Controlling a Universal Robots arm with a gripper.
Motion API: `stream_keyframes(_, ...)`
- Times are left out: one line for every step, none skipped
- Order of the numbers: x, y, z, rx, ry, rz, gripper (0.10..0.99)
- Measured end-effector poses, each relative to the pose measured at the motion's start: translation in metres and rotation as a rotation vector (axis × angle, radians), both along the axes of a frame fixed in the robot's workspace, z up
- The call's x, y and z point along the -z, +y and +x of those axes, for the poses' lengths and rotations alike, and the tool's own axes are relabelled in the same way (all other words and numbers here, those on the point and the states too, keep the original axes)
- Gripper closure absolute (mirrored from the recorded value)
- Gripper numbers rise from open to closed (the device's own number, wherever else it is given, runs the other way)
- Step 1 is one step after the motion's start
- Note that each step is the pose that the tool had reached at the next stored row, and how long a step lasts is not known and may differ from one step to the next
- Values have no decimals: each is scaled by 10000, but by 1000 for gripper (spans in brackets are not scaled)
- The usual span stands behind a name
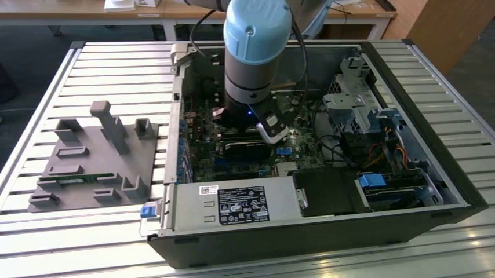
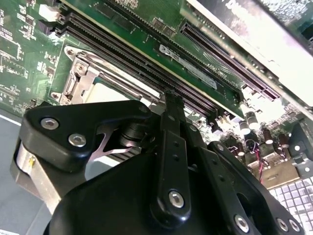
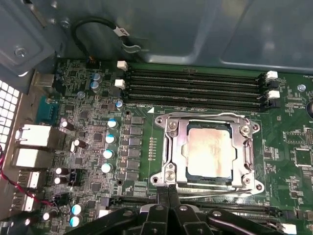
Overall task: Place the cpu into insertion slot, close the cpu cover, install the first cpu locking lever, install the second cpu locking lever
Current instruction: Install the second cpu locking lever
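Observation:
In the first wrist view the cpu (image 3: 208, 152) shows its silver-grey face, lying flat in the insertion slot (image 3: 185, 164). The cpu cover (image 3: 172, 147), a silver frame, lies down over it. A thin wire lever (image 3: 210, 116) runs along the cover's far edge and another (image 3: 208, 190) along the edge nearest my fingers. Whether they are hooked I cannot tell. My gripper (image 3: 168, 190) is shut, its black fingertips pressed together right at that near edge with nothing visible between them. In the second wrist view the gripper (image 2: 171, 98) stands beside the cover (image 2: 78, 73). In the exterior view the arm (image 1: 251, 58) reaches down into the computer case (image 1: 309, 231).
Long black memory slots (image 3: 195, 83) lie just beyond the socket. Capacitors (image 3: 110, 139) and rear ports (image 3: 34, 137) stand to one side. In the exterior view a grey fixture (image 1: 93, 162) sits on the slatted table at the left, with a power supply (image 1: 232, 204) and drive bays (image 1: 363, 110) inside the case.

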State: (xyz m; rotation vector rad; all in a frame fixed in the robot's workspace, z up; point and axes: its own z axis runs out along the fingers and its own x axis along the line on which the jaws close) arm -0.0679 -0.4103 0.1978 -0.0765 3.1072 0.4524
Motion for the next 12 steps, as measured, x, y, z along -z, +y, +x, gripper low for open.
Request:
stream_keyframes(7, -1, -2, 0, -1, 38, 980)
stream_keyframes(12, -2, -7, 1, -1, 76, 980)
stream_keyframes(15, -4, -13, 0, 0, 107, 980)
stream_keyframes(17, -6, -17, -1, 0, 133, 980)
stream_keyframes(20, -9, -19, -2, 0, 151, 980)
stream_keyframes(24, -9, -20, -1, 0, 163, 980)
stream_keyframes(27, -10, -22, 0, 0, 176, 980)
stream_keyframes(30, -12, -25, 0, 0, 190, 980)
stream_keyframes(34, -13, -28, 1, 1, 205, 980)
stream_keyframes(39, -13, -29, 0, 0, 220, 980)
stream_keyframes(43, -13, -29, 0, 0, 232, 980)
stream_keyframes(46, -13, -29, 1, 0, 249, 980)
